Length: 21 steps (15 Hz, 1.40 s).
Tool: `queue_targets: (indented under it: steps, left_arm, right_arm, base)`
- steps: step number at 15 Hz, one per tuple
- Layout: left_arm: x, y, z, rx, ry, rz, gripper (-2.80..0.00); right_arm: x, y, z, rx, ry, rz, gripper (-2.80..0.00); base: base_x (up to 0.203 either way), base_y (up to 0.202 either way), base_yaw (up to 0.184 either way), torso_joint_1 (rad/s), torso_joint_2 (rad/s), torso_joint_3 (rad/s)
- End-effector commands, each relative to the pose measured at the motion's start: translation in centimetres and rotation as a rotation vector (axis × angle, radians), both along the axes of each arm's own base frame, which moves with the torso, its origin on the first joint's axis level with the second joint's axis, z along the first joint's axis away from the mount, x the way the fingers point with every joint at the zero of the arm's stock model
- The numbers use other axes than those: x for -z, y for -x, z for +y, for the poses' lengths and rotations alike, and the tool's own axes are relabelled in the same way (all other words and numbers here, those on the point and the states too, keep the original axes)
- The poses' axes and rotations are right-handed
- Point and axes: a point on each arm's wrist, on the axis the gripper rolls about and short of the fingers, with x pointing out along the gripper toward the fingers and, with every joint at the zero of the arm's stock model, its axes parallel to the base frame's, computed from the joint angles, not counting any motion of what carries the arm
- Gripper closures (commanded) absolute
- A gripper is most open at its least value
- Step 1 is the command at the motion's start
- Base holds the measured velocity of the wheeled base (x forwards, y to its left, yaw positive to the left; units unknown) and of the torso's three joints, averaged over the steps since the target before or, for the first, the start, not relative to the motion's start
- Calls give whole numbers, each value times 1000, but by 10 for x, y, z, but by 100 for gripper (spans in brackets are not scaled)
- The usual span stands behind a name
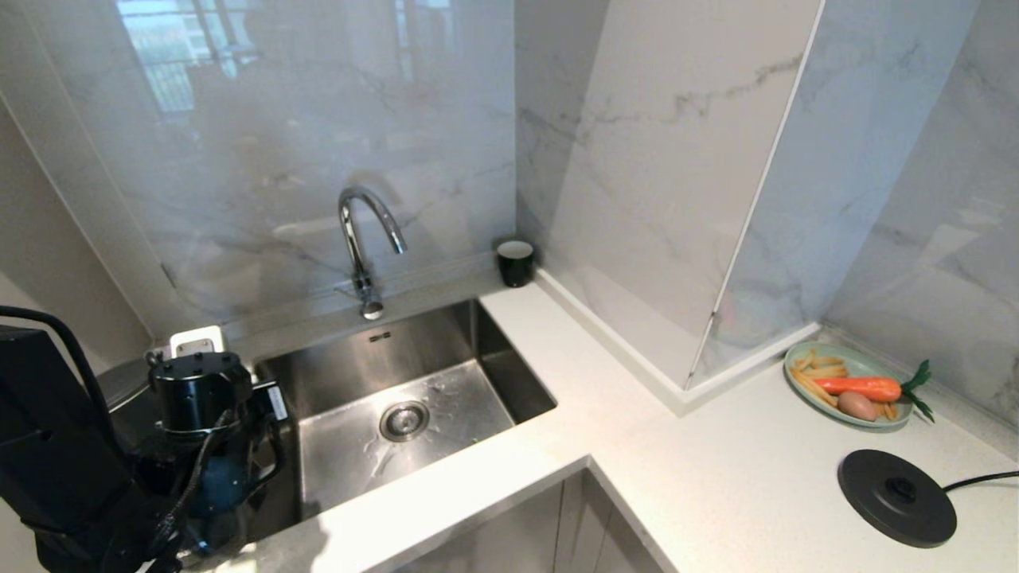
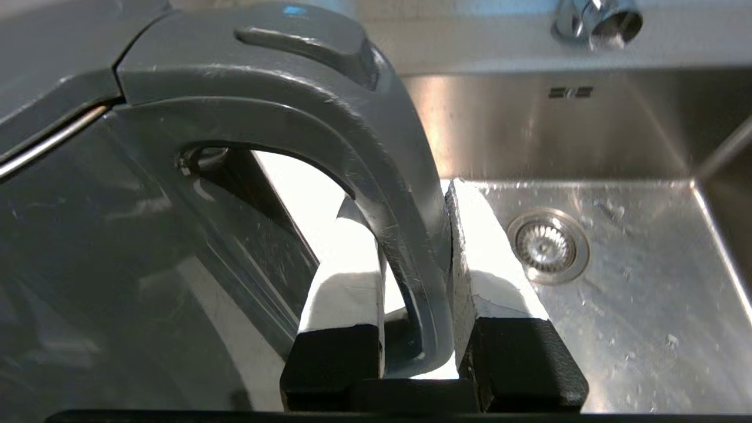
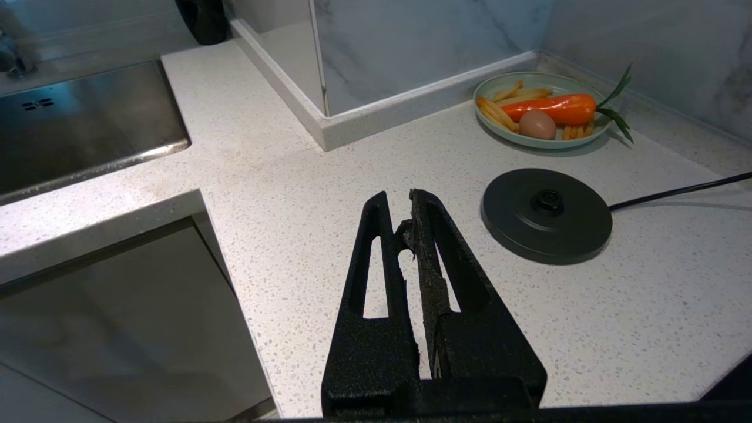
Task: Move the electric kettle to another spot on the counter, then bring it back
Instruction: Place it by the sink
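My left pincer [image 2: 414,294] is pinched on the loop handle [image 2: 376,153] of the electric kettle [image 2: 117,252], which I hold at the left edge of the sink [image 1: 446,374], well apart from its power base [image 1: 896,497] on the surface [image 1: 716,469]. I judge the task partly done, with the return to its place still ahead. My right pincer [image 3: 405,226] hangs above the surface near the base, pressed together and holding nothing.

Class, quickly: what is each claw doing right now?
Left claw: shut on the electric kettle, at its handle.
Right claw: shut, holding nothing.
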Motion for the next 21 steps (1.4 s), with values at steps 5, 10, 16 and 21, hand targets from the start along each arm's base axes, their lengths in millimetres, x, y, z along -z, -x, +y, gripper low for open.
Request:
queue_targets:
  steps: [5, 10, 16, 21]
  left_arm:
    - [23, 12, 2, 3, -1, 24, 0]
    - [52, 22, 4, -4, -12, 112, 0]
    - [49, 22, 3, -7, -13, 100, 0]
    - [48, 23, 1, 0, -13, 98, -280]
  right_arm:
    - [0, 0, 0, 0, 0, 0, 0]
    - [0, 0, 0, 0, 0, 0, 0]
    - [0, 0, 0, 0, 0, 0, 0]
    - [0, 0, 0, 0, 0, 0, 0]
  base:
    - [0, 0, 0, 0, 0, 0]
    - [0, 0, 0, 0, 0, 0]
    - [0, 0, 0, 0, 0, 0]
    - [0, 0, 0, 0, 0, 0]
